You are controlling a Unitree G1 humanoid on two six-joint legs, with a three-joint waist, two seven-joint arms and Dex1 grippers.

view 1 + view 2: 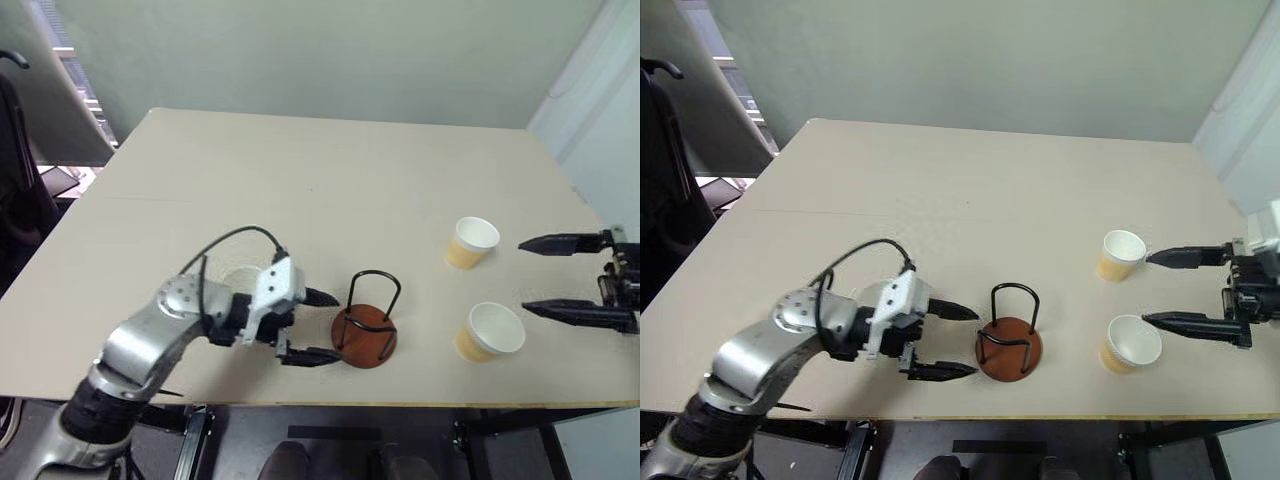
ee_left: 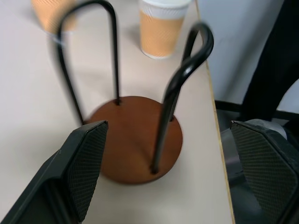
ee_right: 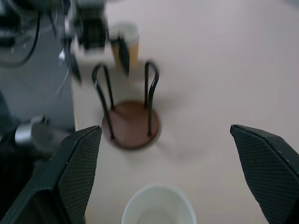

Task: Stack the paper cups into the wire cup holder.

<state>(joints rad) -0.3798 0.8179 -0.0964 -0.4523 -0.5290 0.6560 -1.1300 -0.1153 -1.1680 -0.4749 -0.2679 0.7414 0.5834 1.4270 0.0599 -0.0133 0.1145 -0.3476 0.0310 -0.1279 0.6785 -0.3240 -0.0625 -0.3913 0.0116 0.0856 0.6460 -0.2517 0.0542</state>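
The wire cup holder, a reddish-brown disc with black wire loops, stands empty near the table's front edge. My left gripper is open just left of it, fingers higher than the base and nothing between them. Two paper cups stand upright to the right: one farther back, one nearer the front. My right gripper is open at the right edge, its fingertips beside these two cups. In the right wrist view a third cup stands behind the left gripper.
The tan table's front edge runs just below the holder, and its right edge is near the right gripper. A dark chair stands off the left side. A black cable loops over the left wrist.
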